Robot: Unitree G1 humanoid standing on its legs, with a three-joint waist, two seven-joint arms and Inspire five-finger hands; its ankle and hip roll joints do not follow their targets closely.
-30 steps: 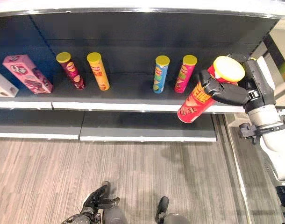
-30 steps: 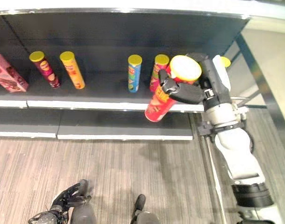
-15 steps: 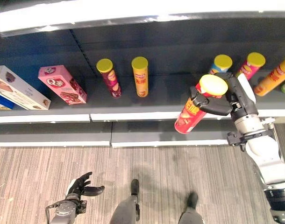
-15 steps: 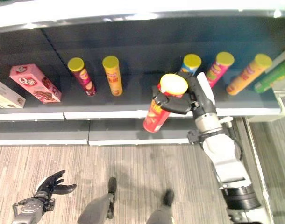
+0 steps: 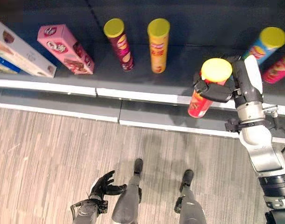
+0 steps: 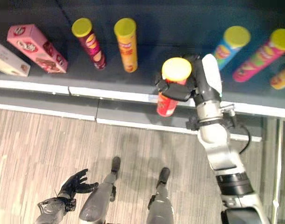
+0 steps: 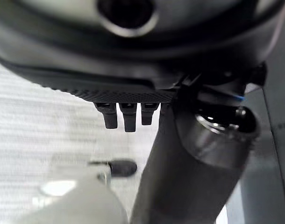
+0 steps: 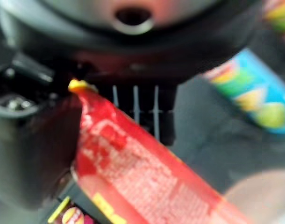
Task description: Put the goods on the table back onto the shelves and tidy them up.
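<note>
The red can (image 5: 200,100) with its yellow lid is gripped near the top by the right hand (image 5: 218,89), fingers and thumb wrapped round its body. It hangs almost upright over the front lip of the shelf (image 5: 147,97), its base not yet on the board. Held high by the lid end, the can keeps its bottom free, which suits standing it among the others.

Upright on the shelf are a maroon can (image 5: 119,43) and an orange can (image 5: 158,44) side by side, then, beyond the held one, a blue can (image 5: 264,43) and a pink can (image 6: 259,55). The right eye view also shows part of another orange one (image 6: 281,77) at the edge: five shelved cans in sight, plus the one held. The gap between the orange and blue cans looks like its likely slot.

A pink box (image 5: 66,48) stands beside two more boxes (image 5: 16,51) at the left end.

The left hand (image 5: 105,185) hangs low over the floor (image 5: 49,154), fingers relaxed and holding nothing.
</note>
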